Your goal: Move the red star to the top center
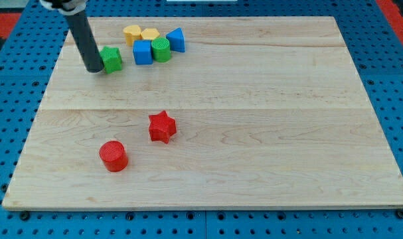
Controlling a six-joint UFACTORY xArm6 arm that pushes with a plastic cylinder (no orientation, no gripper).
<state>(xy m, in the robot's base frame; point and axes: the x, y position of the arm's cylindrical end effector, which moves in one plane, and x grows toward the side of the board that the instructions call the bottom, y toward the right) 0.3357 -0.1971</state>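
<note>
The red star (162,127) lies on the wooden board, left of centre and a little below the middle. My tip (94,69) stands at the upper left of the board, right beside the left side of a green star-like block (111,59), touching or nearly touching it. The tip is far above and to the left of the red star.
A red cylinder (113,156) lies below-left of the red star. A cluster at the top left-centre holds a blue cube (143,52), a green cylinder (161,49), a blue triangle (176,40) and two yellow blocks (133,33) (150,34). The board (254,133) is bordered by blue pegboard.
</note>
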